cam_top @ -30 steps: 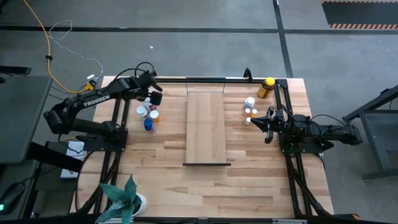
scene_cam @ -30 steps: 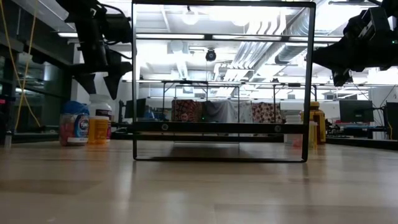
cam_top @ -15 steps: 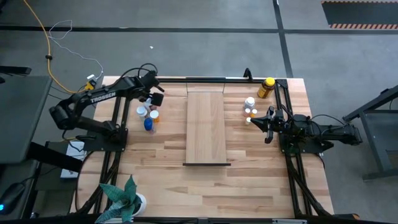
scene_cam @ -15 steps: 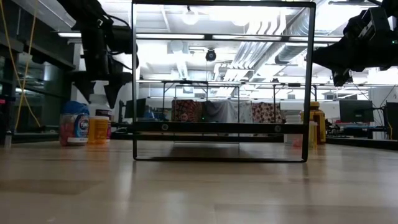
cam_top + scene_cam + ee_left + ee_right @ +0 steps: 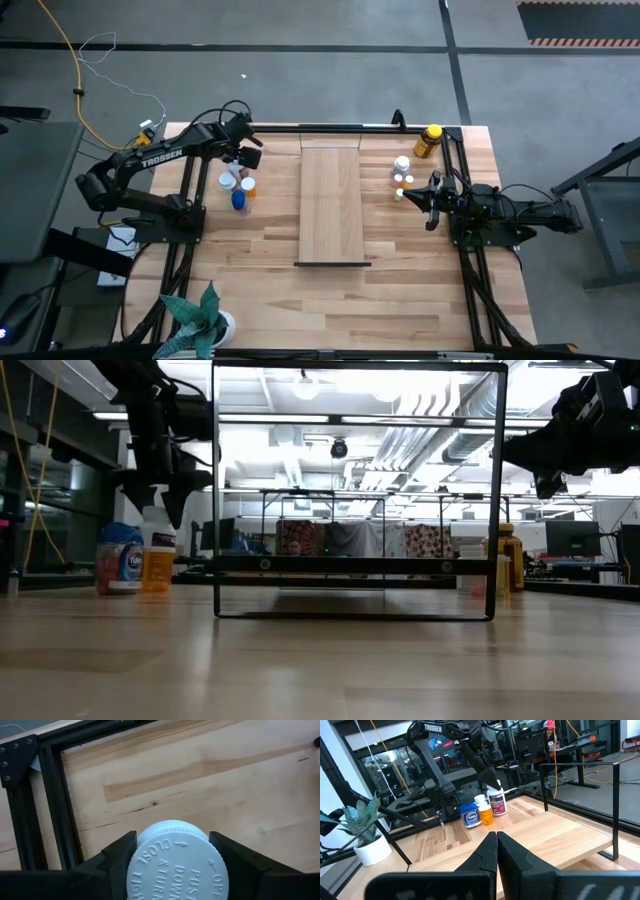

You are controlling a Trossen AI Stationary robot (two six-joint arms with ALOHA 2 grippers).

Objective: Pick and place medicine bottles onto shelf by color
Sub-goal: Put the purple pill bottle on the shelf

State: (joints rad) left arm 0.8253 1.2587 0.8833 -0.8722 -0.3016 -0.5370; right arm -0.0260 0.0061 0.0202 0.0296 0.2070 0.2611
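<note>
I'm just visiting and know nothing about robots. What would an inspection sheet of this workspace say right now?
Surface: planked wooden table, black frame around it.
Job's things: shelf lies mid-table with no bottles on it. Left cluster: white-capped bottle, blue-capped bottle, small orange bottle. Right cluster: amber bottle with yellow cap, small white bottles.
Clutter: potted plant at the table's near left corner.
Grippers: left gripper straddles the white-capped bottle's cap, a finger on each side. Right gripper shut, empty, beside the right cluster.
Cables: yellow cable on the floor.
Surroundings: grey floor; room with desks and monitors behind the table.
</note>
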